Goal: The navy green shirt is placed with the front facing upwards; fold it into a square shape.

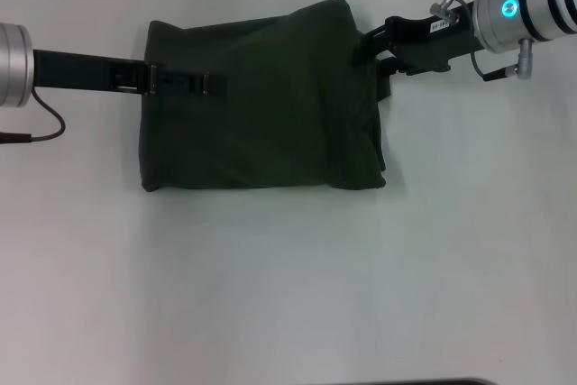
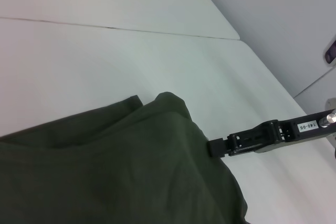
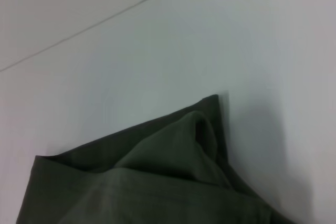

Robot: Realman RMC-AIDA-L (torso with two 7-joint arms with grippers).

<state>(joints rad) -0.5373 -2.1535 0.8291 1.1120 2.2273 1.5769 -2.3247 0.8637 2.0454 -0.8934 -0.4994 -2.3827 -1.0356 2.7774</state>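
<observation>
The navy green shirt [image 1: 261, 105] lies on the white table as a folded, roughly square dark olive bundle, with its lettering hidden. My left gripper [image 1: 189, 85] reaches in from the left and rests over the shirt's upper left part. My right gripper [image 1: 371, 47] comes in from the right and is part open at the shirt's upper right edge, where the fabric rises a little. The left wrist view shows the shirt [image 2: 115, 171] close up and the right gripper [image 2: 216, 147] touching its edge. The right wrist view shows a raised fold of the shirt [image 3: 173, 166].
The white table [image 1: 288, 295] stretches around the shirt on all sides. A black cable [image 1: 45, 123] hangs from my left arm at the far left. A table seam [image 2: 105, 25] runs behind the shirt.
</observation>
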